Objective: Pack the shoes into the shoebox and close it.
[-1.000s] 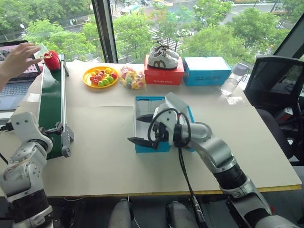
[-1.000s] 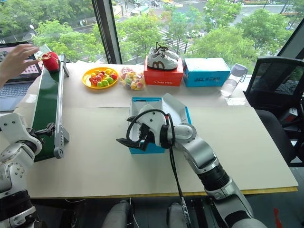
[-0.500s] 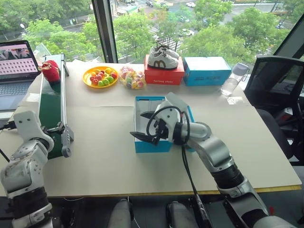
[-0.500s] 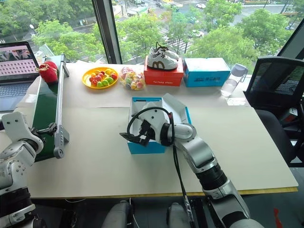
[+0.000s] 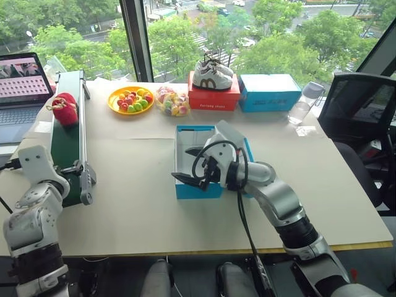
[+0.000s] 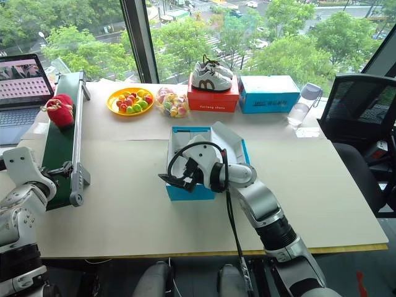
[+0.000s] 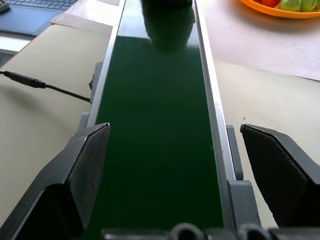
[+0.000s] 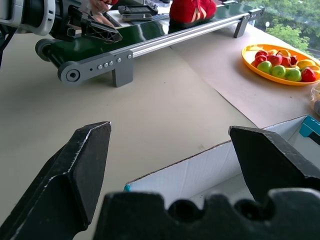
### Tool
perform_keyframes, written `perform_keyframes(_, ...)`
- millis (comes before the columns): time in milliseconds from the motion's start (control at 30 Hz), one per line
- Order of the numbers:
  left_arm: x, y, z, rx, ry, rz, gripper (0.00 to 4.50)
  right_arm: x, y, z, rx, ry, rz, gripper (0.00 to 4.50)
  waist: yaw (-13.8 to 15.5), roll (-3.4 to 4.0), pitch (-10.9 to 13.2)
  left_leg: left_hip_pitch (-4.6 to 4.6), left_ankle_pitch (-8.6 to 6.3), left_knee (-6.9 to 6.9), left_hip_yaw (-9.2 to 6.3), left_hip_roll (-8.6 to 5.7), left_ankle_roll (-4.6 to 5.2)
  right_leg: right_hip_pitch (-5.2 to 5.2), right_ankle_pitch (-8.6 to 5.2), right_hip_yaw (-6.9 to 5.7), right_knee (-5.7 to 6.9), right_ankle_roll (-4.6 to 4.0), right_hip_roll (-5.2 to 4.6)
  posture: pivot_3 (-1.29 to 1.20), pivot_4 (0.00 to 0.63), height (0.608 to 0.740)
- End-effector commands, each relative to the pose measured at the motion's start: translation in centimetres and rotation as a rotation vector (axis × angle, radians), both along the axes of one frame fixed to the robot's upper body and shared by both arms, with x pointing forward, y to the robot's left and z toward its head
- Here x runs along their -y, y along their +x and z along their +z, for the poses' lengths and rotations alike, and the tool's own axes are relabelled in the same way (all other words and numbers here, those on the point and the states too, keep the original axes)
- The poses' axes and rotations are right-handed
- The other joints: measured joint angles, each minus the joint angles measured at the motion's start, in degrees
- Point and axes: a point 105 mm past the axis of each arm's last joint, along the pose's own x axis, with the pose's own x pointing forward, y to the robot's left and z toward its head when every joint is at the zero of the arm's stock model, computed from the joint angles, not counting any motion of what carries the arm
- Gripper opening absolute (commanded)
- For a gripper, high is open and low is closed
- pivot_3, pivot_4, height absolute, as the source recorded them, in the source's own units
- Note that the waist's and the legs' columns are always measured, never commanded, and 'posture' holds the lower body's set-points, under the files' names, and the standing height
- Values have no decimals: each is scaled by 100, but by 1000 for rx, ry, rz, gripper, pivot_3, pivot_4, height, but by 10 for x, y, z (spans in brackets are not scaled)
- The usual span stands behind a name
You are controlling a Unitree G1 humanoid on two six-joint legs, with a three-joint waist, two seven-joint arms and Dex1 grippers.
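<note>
In the left eye view, one of the shoes [image 5: 64,109], small and bright red with a pale cream tuft of lace at its top, sits on the green conveyor belt [image 5: 64,146] in the upper left of the frame, just right of the laptop [image 5: 21,80]. The shoebox [image 5: 197,162] lies at the centre of the table [image 5: 136,204]: bright blue walls, white inside, lid swung open toward the right. The right gripper [image 5: 192,166] hangs over the box's left half, its two black fingers spread apart and holding nothing.

In the right eye view, a yellow plate of fruit [image 6: 131,100], a red box [image 6: 212,99] carrying white-and-grey sneakers [image 6: 211,75] and a lighter blue box [image 6: 269,93] line the upper centre of the frame.

In the left wrist view, the left gripper [image 7: 175,175] has its dark fingers wide apart, flanking the near end of the belt, empty.

In the right wrist view, the red shoe with cream stripes is at the top centre, on the belt, and the box's white inner wall runs along the lower right.
</note>
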Motion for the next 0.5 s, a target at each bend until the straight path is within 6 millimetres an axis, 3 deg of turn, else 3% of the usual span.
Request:
perform_keyframes(33,-7,-2,17,49,66,30,4500,0,-2,18,64,36,11,4459,0,0,0,0,0,0,0,0,0,0,0,0,0,0,0,0,150,735)
perform_keyframes(500,9,6,3,26,89,11,4500,0,-2,18,66,31,14,4459,3,-2,-1,0,0,0,0,0,0,1,0,0,0,0,0,0,150,735)
